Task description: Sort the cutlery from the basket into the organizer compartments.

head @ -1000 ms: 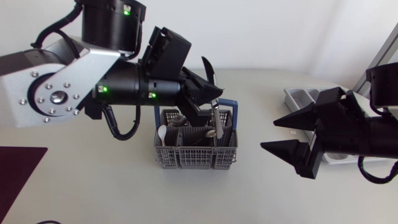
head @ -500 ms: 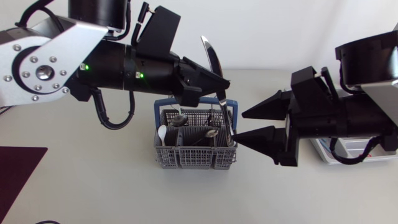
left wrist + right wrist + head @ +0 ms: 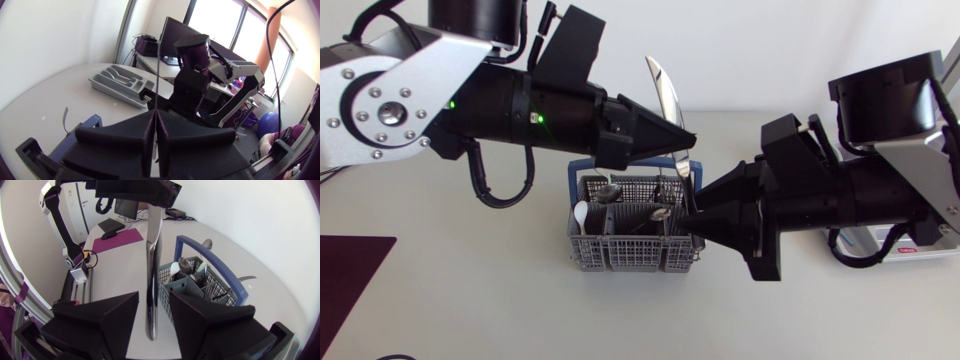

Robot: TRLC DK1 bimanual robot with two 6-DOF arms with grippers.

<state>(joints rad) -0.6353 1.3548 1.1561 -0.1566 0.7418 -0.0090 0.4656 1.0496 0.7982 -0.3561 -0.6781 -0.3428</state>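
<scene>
Coming in from the left, the left arm's matte black end effector [image 3: 680,140] is pinching a table knife [image 3: 665,98] with its wedge-shaped fingers pressed together on it. The knife is hanging upright above the basket [image 3: 635,240], its curved, mirror-bright steel blade pointing up and its slim handle pointing down. Below it, on the pale, smooth tabletop [image 3: 470,300], the basket is sitting as a grey plastic grid box with a blue hoop handle. It is holding metal spoons [image 3: 610,192] and one white spoon [image 3: 581,213] in its cells. From the right, the right arm's end effector [image 3: 692,212] is hovering with its broad fingers spread. The knife handle is hanging between them, with a gap showing on each side in the right wrist view. The moulded grey organizer [image 3: 120,82], with its long, rounded compartments, is lying well apart, beyond the right arm. This looks like a handover, and polished steel is slick. If the left fingers let go before the right ones are squeezing squarely, the knife is likely to slide down into the basket or tip onto the tabletop. An off-centre squeeze could swing the handle against the basket's blue hoop.
</scene>
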